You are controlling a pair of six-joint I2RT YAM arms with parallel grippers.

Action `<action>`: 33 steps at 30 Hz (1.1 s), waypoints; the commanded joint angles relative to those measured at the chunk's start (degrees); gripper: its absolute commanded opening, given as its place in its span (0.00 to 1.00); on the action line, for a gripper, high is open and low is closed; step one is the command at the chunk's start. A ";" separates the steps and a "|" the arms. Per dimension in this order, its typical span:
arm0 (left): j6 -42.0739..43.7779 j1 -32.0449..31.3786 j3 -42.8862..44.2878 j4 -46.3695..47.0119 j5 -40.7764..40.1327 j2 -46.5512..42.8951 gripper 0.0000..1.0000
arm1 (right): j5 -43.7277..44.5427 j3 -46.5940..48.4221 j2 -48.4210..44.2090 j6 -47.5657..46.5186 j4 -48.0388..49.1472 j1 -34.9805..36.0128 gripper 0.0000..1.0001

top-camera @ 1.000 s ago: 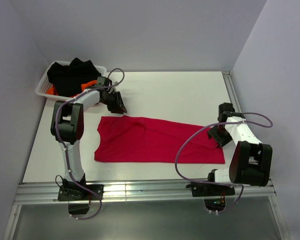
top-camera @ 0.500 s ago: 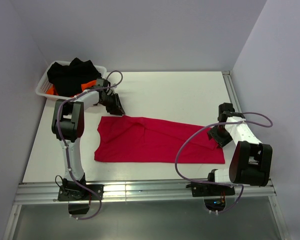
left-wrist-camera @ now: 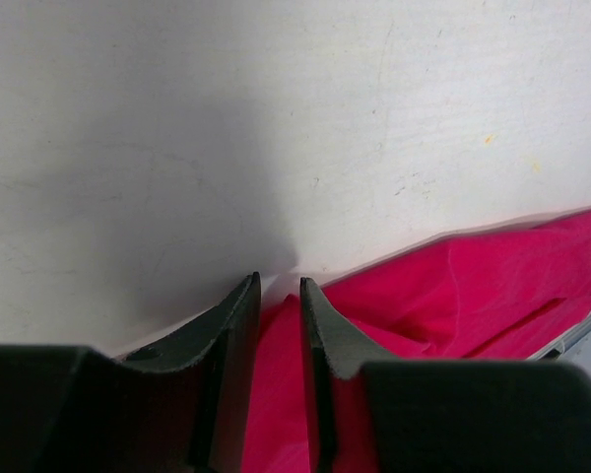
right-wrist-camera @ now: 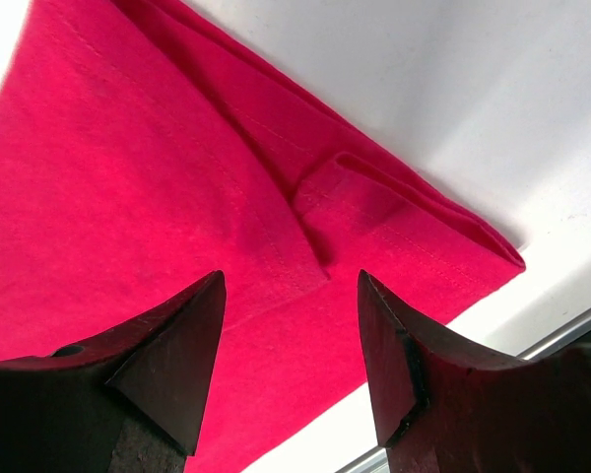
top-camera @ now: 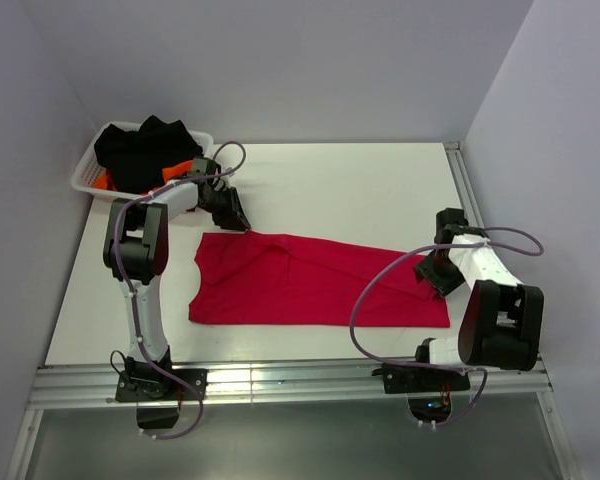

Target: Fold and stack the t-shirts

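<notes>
Your left gripper is about to pinch the red shirt at its 11 o'clock corner, the cloth edge between the nearly closed jaws. Your right gripper hangs partly open over the shirt's 4 o'clock corner, which lies flat on the table.

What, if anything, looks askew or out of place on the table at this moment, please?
The red t-shirt lies crooked: its far edge slants, a crease ridge runs through its middle, and its right end is doubled into an uneven flap. In the white basket, dark clothes heap above the rim. Nothing looks spilled or torn.
</notes>
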 commanded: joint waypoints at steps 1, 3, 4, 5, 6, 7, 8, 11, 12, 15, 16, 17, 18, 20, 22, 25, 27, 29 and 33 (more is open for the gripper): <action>1.02 -0.29 -0.70 1.38 1.56 -1.94 0.29 | 1.29 -0.60 0.51 -0.14 0.86 -0.46 0.63; 1.11 -0.46 -0.61 0.94 1.56 -1.94 0.29 | 1.29 -0.52 0.69 -0.14 1.04 -0.46 0.63; 1.11 -0.55 -0.70 0.94 1.30 -2.20 0.29 | 1.38 -0.52 0.95 -0.14 1.04 -0.46 0.63; 1.11 -0.64 -0.96 1.02 1.21 -2.29 0.29 | 1.29 -0.43 0.95 -0.14 1.12 -0.46 0.63; 1.11 -0.73 -1.14 1.11 1.21 -2.46 0.29 | 1.20 -0.52 1.04 -0.23 1.30 -0.46 0.63; 1.11 -0.82 -1.23 1.11 1.30 -2.55 0.30 | 1.12 -0.60 1.13 -0.14 1.39 -0.46 0.63; 1.11 -0.82 -1.40 1.20 1.30 -2.81 0.30 | 1.12 -0.60 1.13 -0.23 1.47 -0.46 0.63; 1.20 -0.99 -1.40 1.03 1.39 -2.82 0.30 | 1.20 -1.13 1.39 -0.14 1.74 -0.46 0.63; 1.20 -0.99 -1.49 1.03 1.39 -2.82 0.30 | 1.12 -1.31 1.39 -0.23 1.83 -0.46 0.63; 1.29 -1.08 -1.84 1.03 1.21 -3.34 0.29 | 1.20 -1.48 1.48 -0.41 2.09 -0.46 0.63; 1.29 -1.17 -1.93 1.11 1.21 -3.43 0.29 | 1.20 -1.57 1.48 -0.41 2.09 -0.46 0.63; 1.29 -1.17 -2.10 1.11 1.21 -3.61 0.29 | 1.29 -1.57 1.57 -0.32 2.18 -0.55 0.63; 1.29 -1.17 -2.11 1.03 1.12 -3.69 0.28 | 1.29 -1.57 1.65 -0.49 2.18 -0.46 0.63; 1.37 -1.26 -2.19 1.03 1.21 -3.78 0.27 | 1.20 -1.66 1.83 -0.50 2.35 -0.46 0.63; 1.37 -1.26 -2.19 0.94 1.21 -4.05 0.24 | 1.20 -1.92 1.92 -0.50 2.53 -0.55 0.63; 1.29 -1.26 -2.37 0.94 0.95 -4.40 0.18 | 1.29 -2.27 2.01 -0.58 2.70 -0.55 0.63; 1.29 -1.26 -2.37 1.03 0.77 -4.49 0.16 | 1.29 -2.54 2.09 -0.67 2.79 -0.46 0.63; 1.11 -1.26 -2.28 1.11 0.51 -4.57 0.11 | 1.38 -2.63 2.09 -0.67 2.88 -0.46 0.63; 1.02 -1.26 -1.58 0.68 0.33 -4.57 0.00 | 1.47 -2.71 2.18 -0.67 2.97 -0.46 0.63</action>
